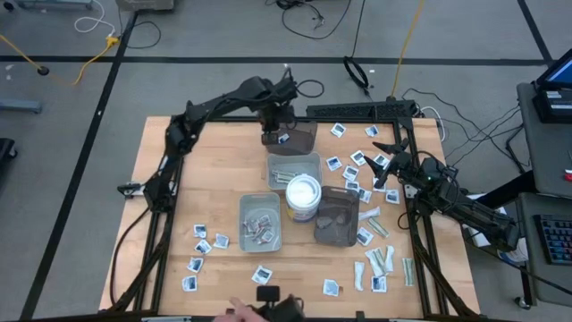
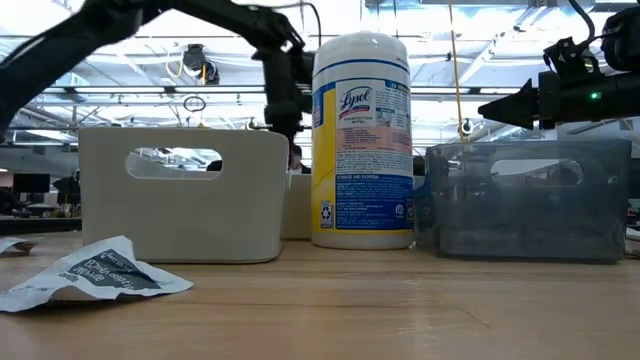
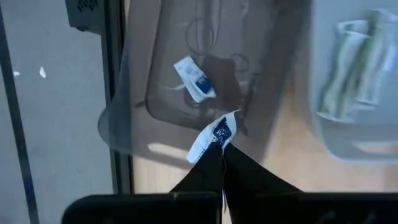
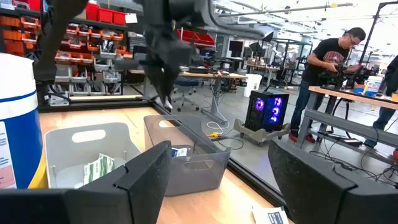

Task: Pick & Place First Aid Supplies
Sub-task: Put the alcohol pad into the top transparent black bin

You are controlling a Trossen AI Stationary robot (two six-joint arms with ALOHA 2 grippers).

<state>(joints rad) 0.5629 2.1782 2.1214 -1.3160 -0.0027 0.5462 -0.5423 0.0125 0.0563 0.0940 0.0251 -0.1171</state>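
Left gripper [image 3: 222,155] fingers pinching a square white packet [image 3: 211,138] above dark tray [image 3: 161,106], seemingly clear of it; right gripper [image 1: 386,159] fingers spread.

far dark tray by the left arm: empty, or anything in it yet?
Not empty: one square white packet lies inside the far dark tray. The left gripper, shut on a second packet, hangs over it.

Packet print: illegible on the scattered first aid supplies [image 1: 368,161]. White tub [image 2: 361,140]: hides the trays behind it in the low view.
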